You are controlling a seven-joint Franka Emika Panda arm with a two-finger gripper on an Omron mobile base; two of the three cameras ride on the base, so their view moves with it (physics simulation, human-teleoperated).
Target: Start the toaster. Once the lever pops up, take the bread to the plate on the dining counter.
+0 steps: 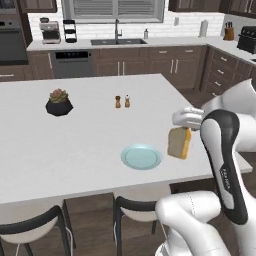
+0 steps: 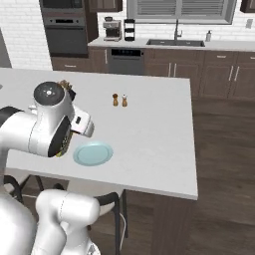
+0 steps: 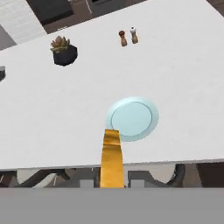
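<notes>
While hanging above the table (image 1: 75, 145): bread (image 1: 179, 143) pinched upright in the fingers (image 1: 186, 128).
Plate (image 1: 141, 157) just beside and below, toward the table's middle; slice's edge pointing at its rim.

Tan, brown-crusted bread slice (image 1: 179, 143); round pale blue plate (image 1: 141, 156); broad white table (image 1: 75, 145).
Slice upright, raised above the table, just beside the plate; plate flat near the table's front edge, bare.
</notes>
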